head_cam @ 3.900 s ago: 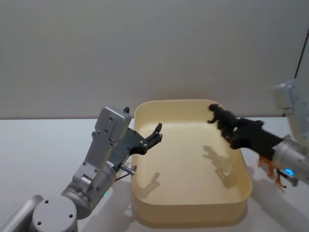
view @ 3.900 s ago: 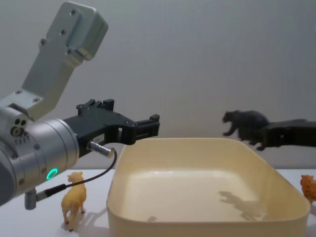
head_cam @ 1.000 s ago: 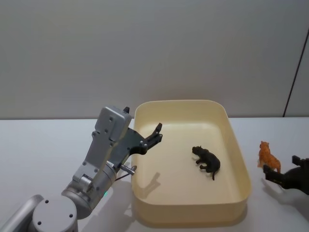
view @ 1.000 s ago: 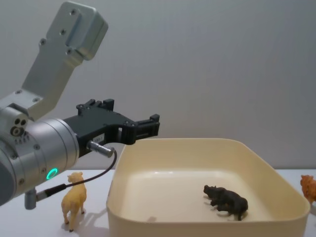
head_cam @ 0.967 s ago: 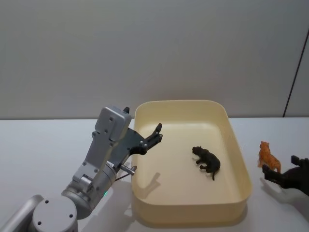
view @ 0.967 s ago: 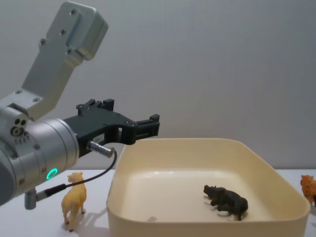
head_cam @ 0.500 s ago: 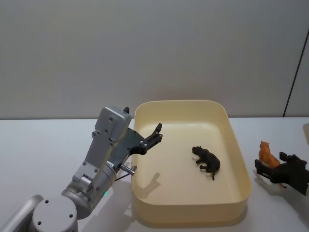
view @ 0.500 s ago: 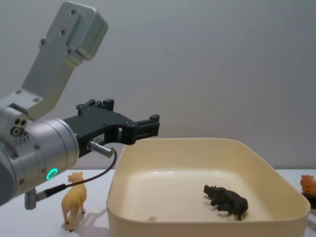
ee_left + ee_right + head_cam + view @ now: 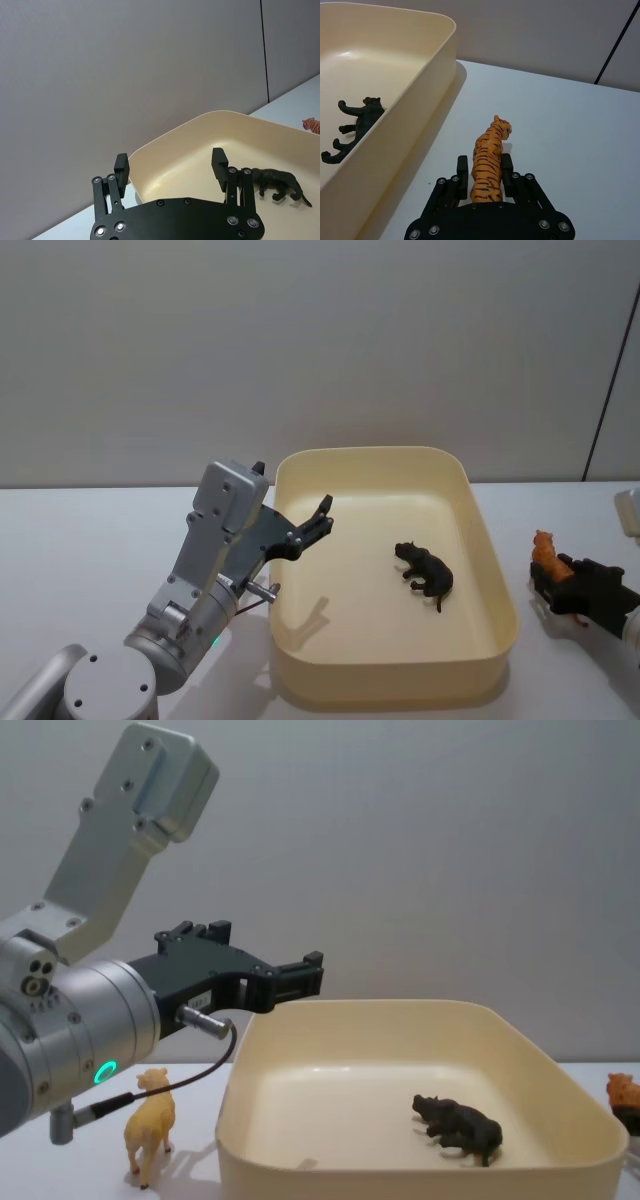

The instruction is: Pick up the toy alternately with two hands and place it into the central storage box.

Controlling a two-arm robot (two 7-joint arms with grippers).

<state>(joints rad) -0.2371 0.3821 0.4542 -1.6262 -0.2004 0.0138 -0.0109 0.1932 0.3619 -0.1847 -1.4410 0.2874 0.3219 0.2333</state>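
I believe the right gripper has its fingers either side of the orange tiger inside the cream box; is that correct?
Not quite: the right gripper does have its fingers either side of the orange tiger, but the tiger stands on the table beside the cream box, not inside it, as the right wrist view shows.

Left pincer (image 9: 170,160) agape, right pincer (image 9: 484,162) low.

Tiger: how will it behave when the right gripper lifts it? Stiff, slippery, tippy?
Probably rigid: the tiger holds a moulded standing pose. Likely light, since it is a figurine far smaller than the box. Its flanks look smooth and rounded where the right gripper pinches them, so it might twist or slip. The left gripper hangs open by the box's rim.
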